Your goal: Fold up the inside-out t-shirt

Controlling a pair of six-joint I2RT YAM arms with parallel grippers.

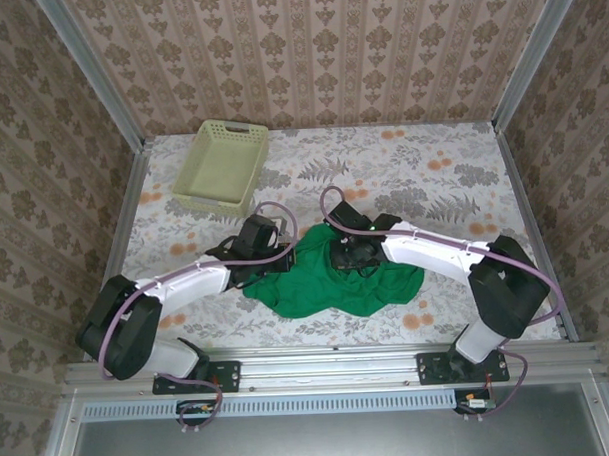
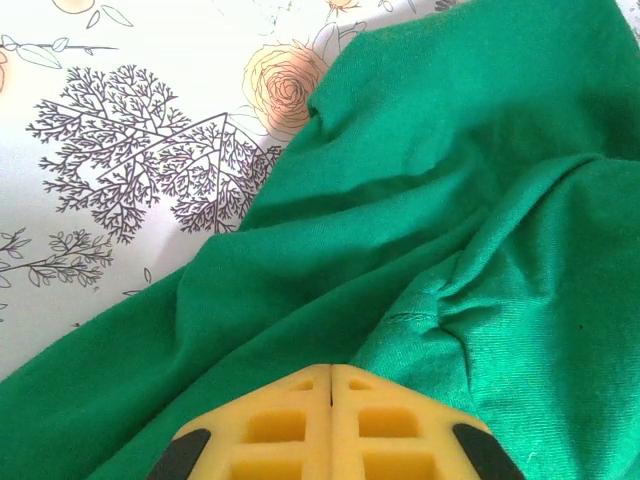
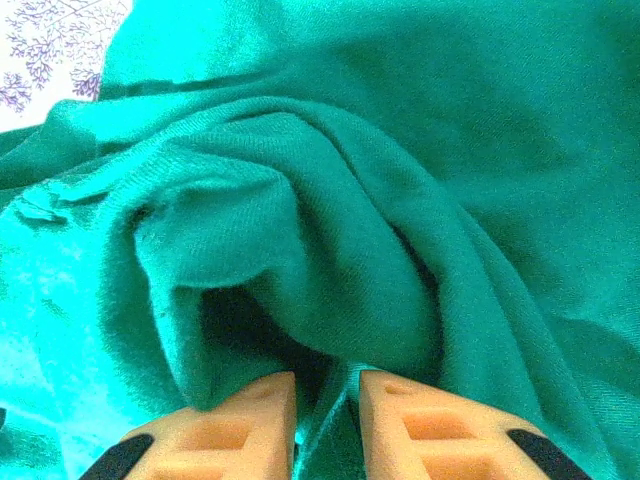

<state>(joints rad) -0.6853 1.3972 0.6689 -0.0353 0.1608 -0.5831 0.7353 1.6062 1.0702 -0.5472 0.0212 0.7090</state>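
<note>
Green t-shirt (image 1: 336,277) lies crumpled on table (image 1: 433,173); left gripper (image 2: 330,385) pressed together, right gripper (image 3: 327,390) partly open around a fold.

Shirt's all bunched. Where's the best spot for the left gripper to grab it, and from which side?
Likely the outer edge of the inside-out t-shirt where it meets the table, approached low from the bare-table side: that edge lies flat and exposed, while the middle is heaped folds.

White-shelled left arm (image 1: 186,284) and right arm (image 1: 435,251), black joint housings (image 1: 257,236), looping purple cables (image 1: 274,203), black bolted base plates (image 1: 222,374), yellow grid-moulded left end effector (image 2: 330,378), matching right end effector (image 3: 327,385), black side pads (image 2: 180,455).
</note>
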